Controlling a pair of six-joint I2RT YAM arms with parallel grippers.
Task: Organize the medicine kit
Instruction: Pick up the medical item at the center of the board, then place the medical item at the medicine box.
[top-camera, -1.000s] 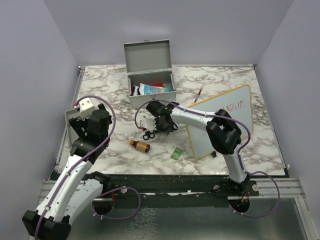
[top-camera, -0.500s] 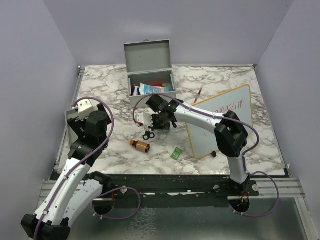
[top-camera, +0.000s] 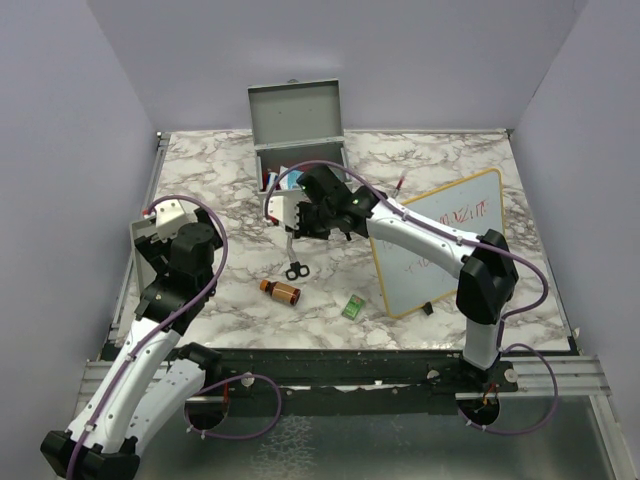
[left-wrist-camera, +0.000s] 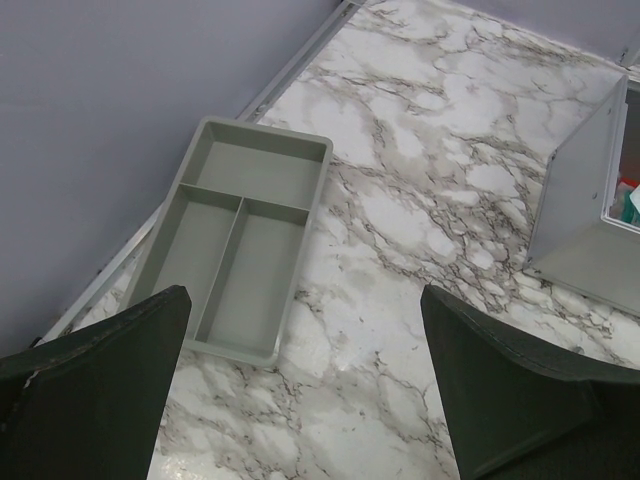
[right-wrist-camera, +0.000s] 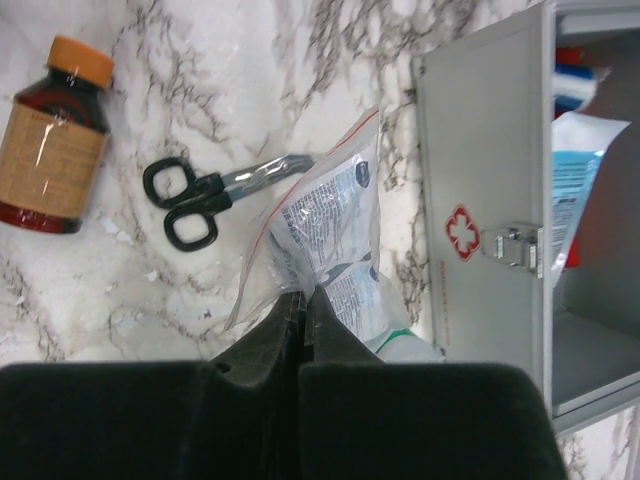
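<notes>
The medicine kit (top-camera: 298, 118), a grey metal box, stands open at the back of the table with its lid up. Its front (right-wrist-camera: 478, 150) carries a red-white emblem and a latch, and packets show inside. My right gripper (right-wrist-camera: 308, 292) is shut on the edge of a clear plastic bag (right-wrist-camera: 330, 210) of printed packets. The bag hangs above the table just in front of the kit. My left gripper (left-wrist-camera: 303, 300) is open and empty, hovering over bare marble beside a shallow divided tray (left-wrist-camera: 262, 148).
Black-handled scissors (top-camera: 296, 270), a brown bottle with an orange cap (top-camera: 281, 291) and a small green packet (top-camera: 352, 307) lie on the marble. A wood-framed whiteboard (top-camera: 445, 240) leans at the right, with a red pen (top-camera: 399, 185) behind it.
My right gripper closed on the bag and lifted it from beside the scissors back toward the kit. The scissors stayed on the table. The left arm barely moved.
</notes>
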